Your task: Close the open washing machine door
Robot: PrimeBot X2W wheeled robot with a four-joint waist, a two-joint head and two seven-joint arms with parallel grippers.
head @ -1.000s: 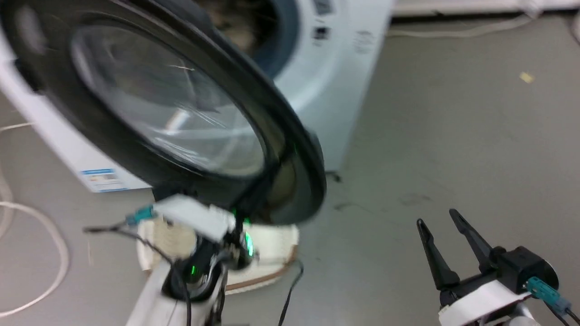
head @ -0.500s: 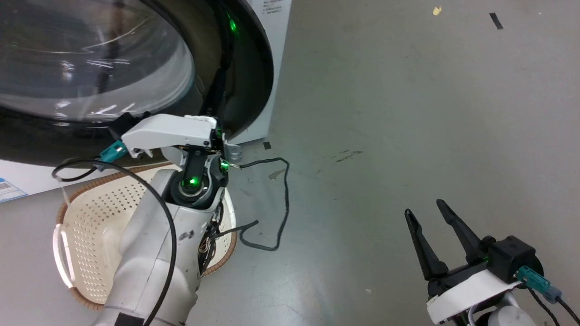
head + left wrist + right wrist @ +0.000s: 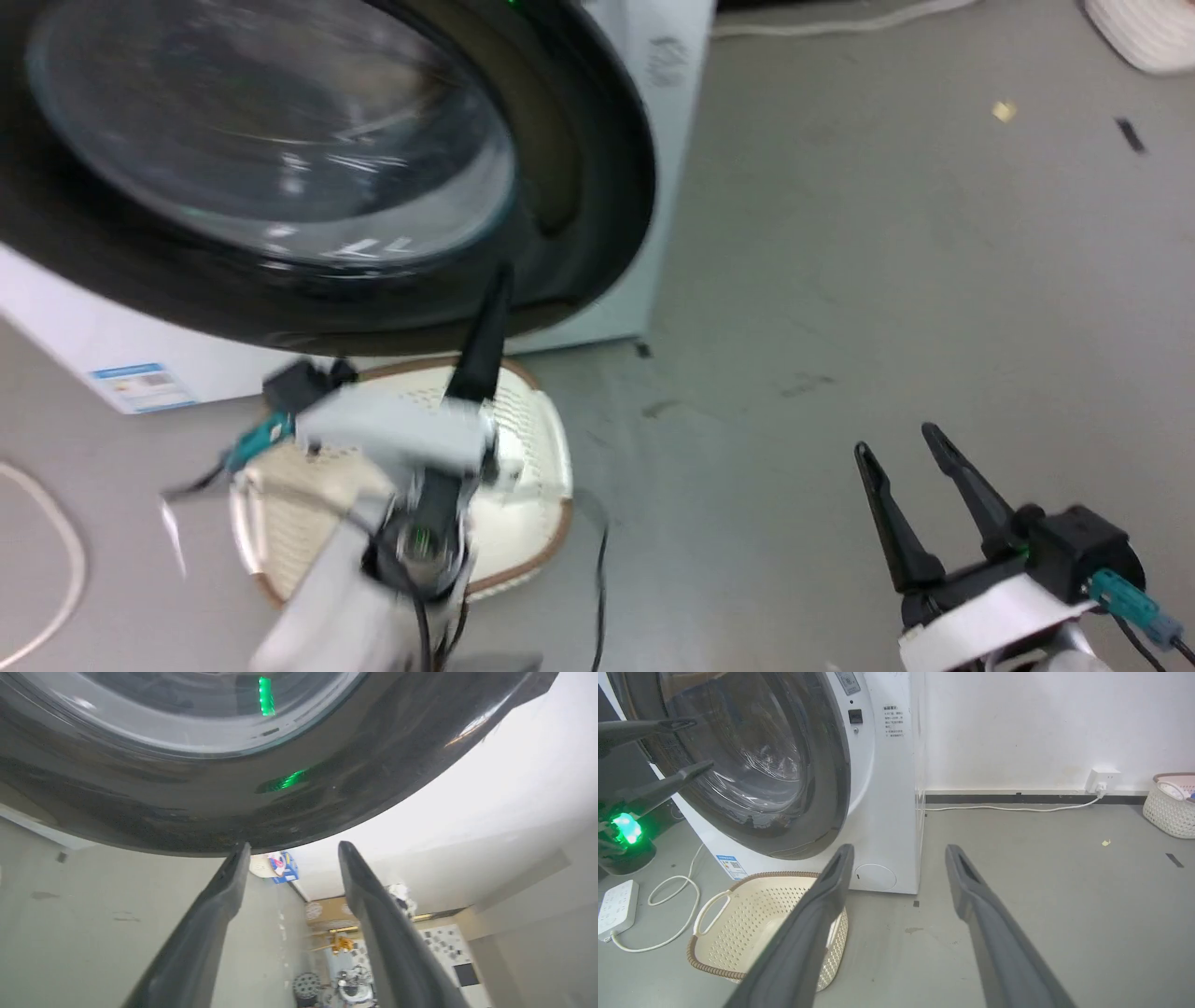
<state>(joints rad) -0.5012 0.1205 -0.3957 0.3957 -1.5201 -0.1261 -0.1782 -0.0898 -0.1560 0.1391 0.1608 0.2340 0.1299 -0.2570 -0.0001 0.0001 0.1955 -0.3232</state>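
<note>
Washer (image 3: 887, 788), white and boxy, stands on the grey floor (image 3: 1041, 896), and the washing machine door (image 3: 752, 765) still stands ajar, black rim out from the white panel; the latch has not caught. A cream basket (image 3: 766, 914) sits on the floor at the foot of the washer's front, below the door's lower edge. The left gripper (image 3: 292, 845) has its fingers spread with nothing between them, tips right at the lower black rim. The right gripper (image 3: 896, 443) hangs well apart over bare floor, likewise spread and empty. The step in hand looks like the last push home. It would go best with the fingers bearing on the rim rather than the glass bowl, pushing square into the washer's front. The push should end only when the rim seats evenly all round, with the arm kept above the basket.
</note>
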